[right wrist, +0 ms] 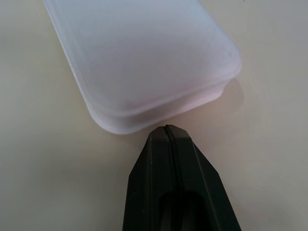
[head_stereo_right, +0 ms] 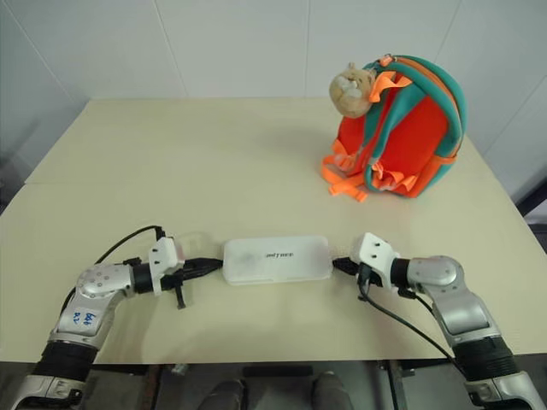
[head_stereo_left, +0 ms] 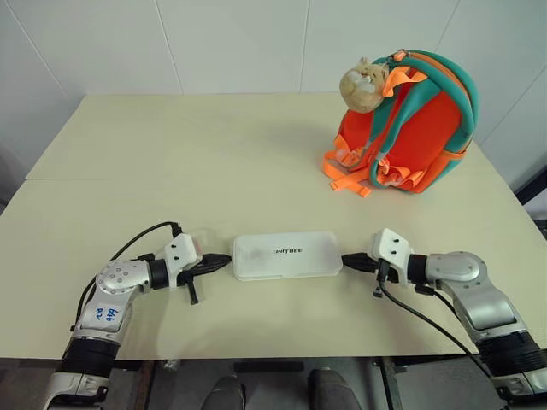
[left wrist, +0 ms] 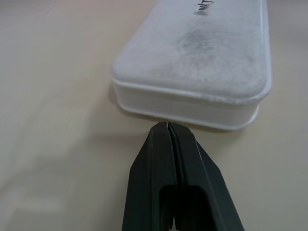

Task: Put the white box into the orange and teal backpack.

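Observation:
The white box (head_stereo_left: 286, 254) lies flat on the table near the front edge, lid up, with small dark lettering. My left gripper (head_stereo_left: 224, 260) is shut, its tip at the box's left end (left wrist: 183, 103). At the box's right end (right wrist: 144, 72) my right gripper (head_stereo_left: 349, 260) is shut too, its tip just short of the end wall. Neither holds anything. The orange and teal backpack (head_stereo_left: 419, 128) stands upright at the back right of the table, a tan plush toy (head_stereo_left: 366, 84) hanging at its top.
The beige table (head_stereo_left: 214, 162) stretches wide behind the box and to the left. White walls rise behind it. Black cables run from both wrists along the table's front.

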